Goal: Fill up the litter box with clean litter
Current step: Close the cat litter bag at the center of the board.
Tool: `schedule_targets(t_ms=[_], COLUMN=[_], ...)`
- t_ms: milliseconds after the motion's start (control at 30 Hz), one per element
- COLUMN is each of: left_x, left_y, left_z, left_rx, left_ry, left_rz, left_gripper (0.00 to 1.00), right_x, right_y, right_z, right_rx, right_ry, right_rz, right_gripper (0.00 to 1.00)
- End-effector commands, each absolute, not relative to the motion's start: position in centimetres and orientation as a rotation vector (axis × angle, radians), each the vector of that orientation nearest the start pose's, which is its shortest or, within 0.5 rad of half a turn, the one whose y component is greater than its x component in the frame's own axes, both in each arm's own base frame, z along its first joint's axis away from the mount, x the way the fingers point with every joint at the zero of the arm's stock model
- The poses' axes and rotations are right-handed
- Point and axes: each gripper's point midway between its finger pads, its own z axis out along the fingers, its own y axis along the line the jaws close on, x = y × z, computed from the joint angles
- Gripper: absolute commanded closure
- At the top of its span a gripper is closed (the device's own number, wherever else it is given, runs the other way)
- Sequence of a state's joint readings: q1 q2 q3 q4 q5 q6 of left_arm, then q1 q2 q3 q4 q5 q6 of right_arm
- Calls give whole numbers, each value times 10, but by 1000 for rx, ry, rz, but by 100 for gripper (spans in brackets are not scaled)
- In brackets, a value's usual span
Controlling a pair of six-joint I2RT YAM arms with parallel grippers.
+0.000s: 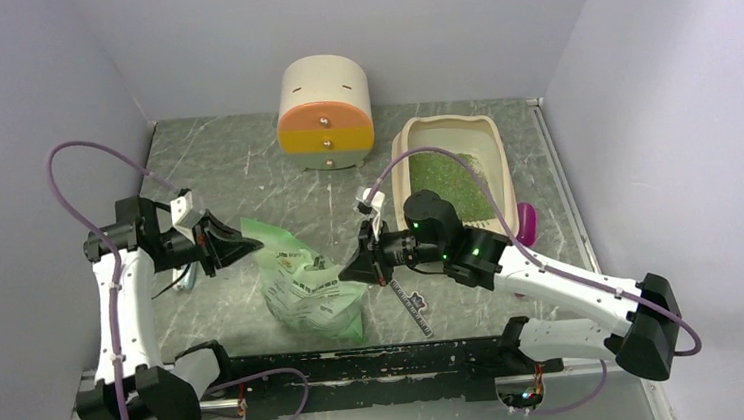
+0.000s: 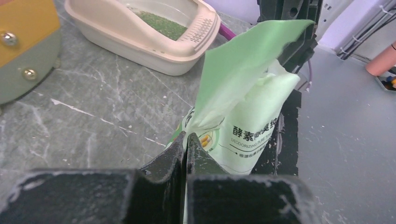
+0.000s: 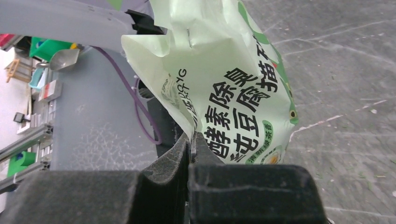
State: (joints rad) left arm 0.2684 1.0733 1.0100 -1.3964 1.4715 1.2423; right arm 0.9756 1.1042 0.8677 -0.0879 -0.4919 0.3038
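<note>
I am pinching the green bag (image 1: 306,287) from both sides. The left pincer (image 2: 186,141) is pressed together on a thin flap of its film, and the right pincer (image 3: 192,140) is clamped shut on the opposite edge, just under the printed characters. In the overhead view the bag is hanging well above the surface (image 1: 235,171) between the two arms, crumpled, with both pincers holding it clear as far as I can tell.

The litter box (image 1: 444,121) is sitting at the far right, beside the round drawer unit (image 1: 324,113) and apart from the bag. The clean litter (image 1: 446,179) is already lying inside it as a green layer over much of the floor. From the left wrist camera the layer is looking thin, and pale plastic is showing at one end of the tray. A magenta scoop (image 1: 526,220) is poking out past the near right corner of the box.

So I am judging the job as partly done: some granules are in, but the box is not looking full. What I am taking to be left is carrying the bag over the rim and tipping more out. I cannot tell how much litter the bag is holding, nor which way its mouth is facing.
</note>
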Motion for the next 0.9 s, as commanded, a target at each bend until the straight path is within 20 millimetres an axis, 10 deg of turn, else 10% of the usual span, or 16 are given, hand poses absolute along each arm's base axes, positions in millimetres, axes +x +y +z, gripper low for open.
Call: schedule_targets(t_ms=[0,367,500,633,767,867], left_x=[180,177,181,182,187,194], left_y=[-126,-125,-124,-125,-123,-121], left_z=[295,282,283,283,282,281], left_rx=[799,761,765,769,760,743], left_ry=[1395,1416,1414,1414,1421,1434], left_rz=[-1156,-1174,-1177,-1183,-1193,-1210], left_gripper=[95,95,95,95,95,69], right_x=[121,132,170,173,152,144], right_y=[338,342,337,349,363,362], right_z=[272,226,200,193,212,235], right_rx=[-995,-960,-873,-892,-908,-877], right_ry=[1735,1867,1932,1960,1900,1850], right_rz=[1283,1211,973,980,1128,1185], right_gripper=[100,47,33,96,100,100])
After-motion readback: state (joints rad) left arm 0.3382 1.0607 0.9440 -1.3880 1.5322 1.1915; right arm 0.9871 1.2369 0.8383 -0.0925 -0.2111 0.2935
